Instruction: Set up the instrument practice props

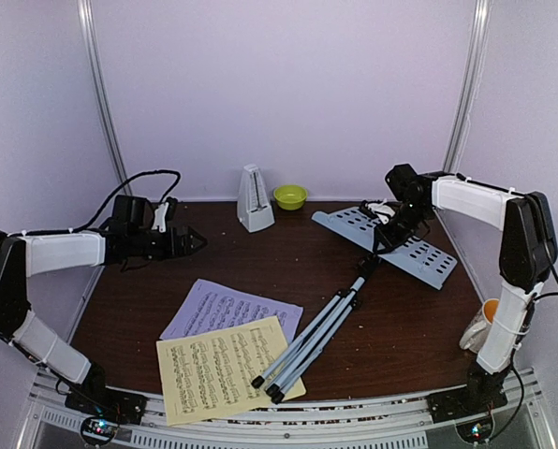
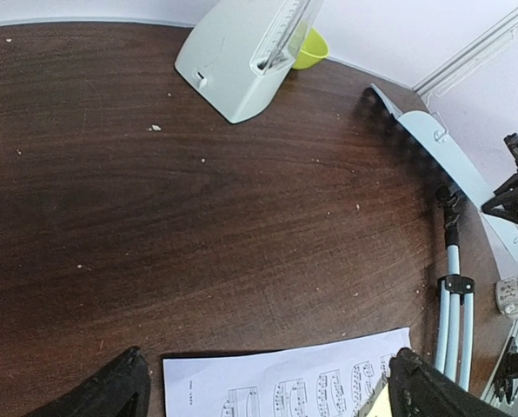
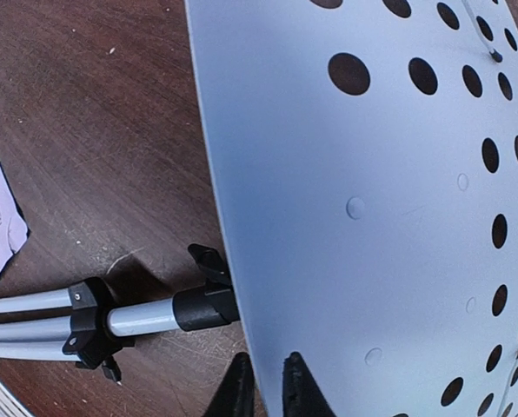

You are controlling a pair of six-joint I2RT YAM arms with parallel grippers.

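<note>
My right hand (image 1: 386, 241) meets the music stand (image 1: 427, 258), which lies flat on the table (image 1: 260, 271), its folded tripod legs ending across the yellow sheet (image 1: 204, 379). The lilac sheet (image 1: 225, 311) is tucked partly under the yellow one, and the metronome (image 1: 254, 198) stands upright at the back. My left hand (image 1: 191, 243) hangs well apart. Its wrist view shows the fingers spread wide on nothing, above bare wood and a corner of the lilac sheet. The right wrist view shows the fingers pinched on the rim of the perforated plate. By my reckoning little is done: the stand is not yet raised, its legs are unopened, and no sheet is on it.
</note>
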